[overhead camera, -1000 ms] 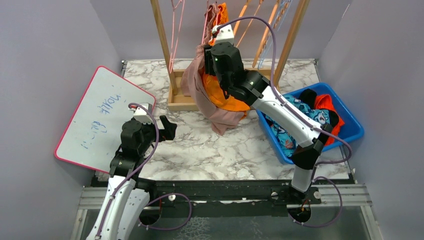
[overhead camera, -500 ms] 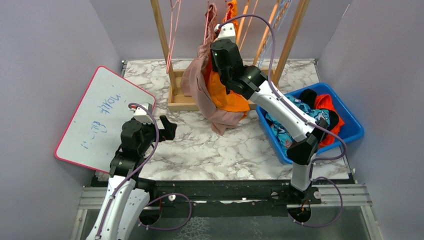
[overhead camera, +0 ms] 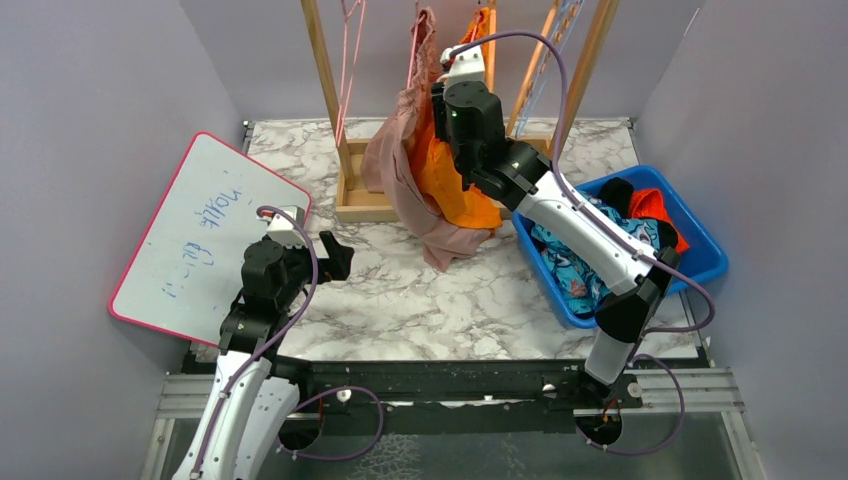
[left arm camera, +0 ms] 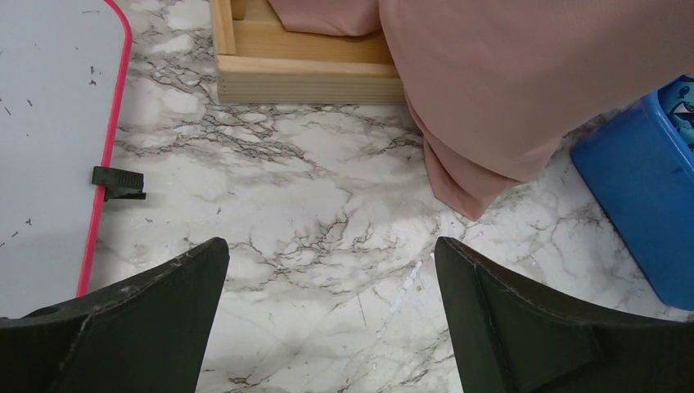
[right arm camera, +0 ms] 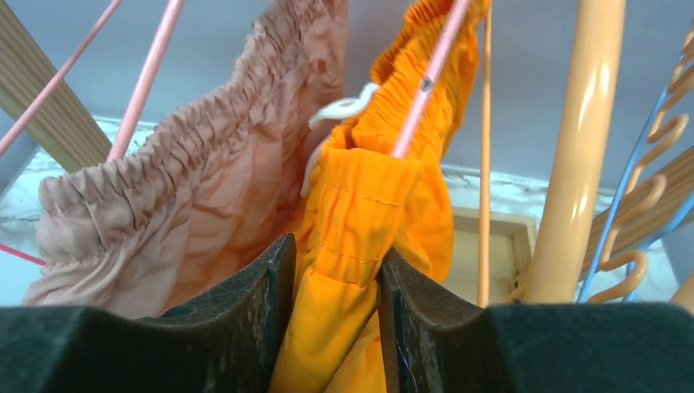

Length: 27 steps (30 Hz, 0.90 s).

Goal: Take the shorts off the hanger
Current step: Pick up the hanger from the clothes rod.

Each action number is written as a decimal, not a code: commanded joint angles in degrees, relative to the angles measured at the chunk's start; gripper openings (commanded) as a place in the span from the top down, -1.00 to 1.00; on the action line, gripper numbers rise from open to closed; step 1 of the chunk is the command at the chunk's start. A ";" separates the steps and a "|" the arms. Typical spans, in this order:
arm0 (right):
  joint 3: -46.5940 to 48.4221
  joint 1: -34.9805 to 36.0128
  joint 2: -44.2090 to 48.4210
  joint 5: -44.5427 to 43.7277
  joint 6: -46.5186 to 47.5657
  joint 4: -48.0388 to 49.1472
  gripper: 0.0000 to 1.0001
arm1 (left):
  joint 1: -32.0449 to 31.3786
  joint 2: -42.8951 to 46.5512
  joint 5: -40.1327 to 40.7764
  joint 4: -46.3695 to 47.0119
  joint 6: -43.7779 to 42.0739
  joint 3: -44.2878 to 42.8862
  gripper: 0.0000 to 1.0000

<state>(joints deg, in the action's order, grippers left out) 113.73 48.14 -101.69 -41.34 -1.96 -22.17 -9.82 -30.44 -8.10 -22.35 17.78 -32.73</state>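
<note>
Inspector: Right gripper (right arm camera: 334, 274)?
Operator: Pinched shut on the bright orange shorts (right arm camera: 360, 205) — hung on a pink hanger (right arm camera: 431, 74) at twelve o'clock, dusty pink shorts (right arm camera: 221, 188) touching at their nine o'clock.
Inspector: Left gripper (left arm camera: 331, 270)?
Operator: Spread wide, holding nothing — over the table (left arm camera: 327, 205) at nine o'clock.

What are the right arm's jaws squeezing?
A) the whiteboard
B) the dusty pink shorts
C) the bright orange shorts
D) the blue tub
C: the right wrist view shows the bright orange fabric shorts pinched between the jaws of the right gripper.
</note>
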 commanded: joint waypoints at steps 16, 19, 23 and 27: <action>-8.88 -0.33 5.71 4.70 17.91 21.62 0.98 | 0.16 0.59 -0.52 1.72 -0.38 0.48 -0.98; -10.34 -0.33 5.96 4.09 21.25 24.90 0.98 | 0.20 0.60 -0.43 1.76 -0.38 0.54 -0.98; -11.14 -0.33 7.01 5.01 22.70 26.38 0.98 | 0.17 0.46 -0.43 1.78 -0.32 0.48 -0.98; -12.28 -0.33 8.19 5.92 24.45 28.38 0.98 | 0.21 0.42 -0.47 1.74 -0.36 0.52 -0.98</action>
<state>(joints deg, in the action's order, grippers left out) 101.65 47.92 -97.54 -37.39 18.33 -1.34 -9.82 -30.44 -8.10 -22.35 17.78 -32.73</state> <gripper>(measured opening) 0.410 0.987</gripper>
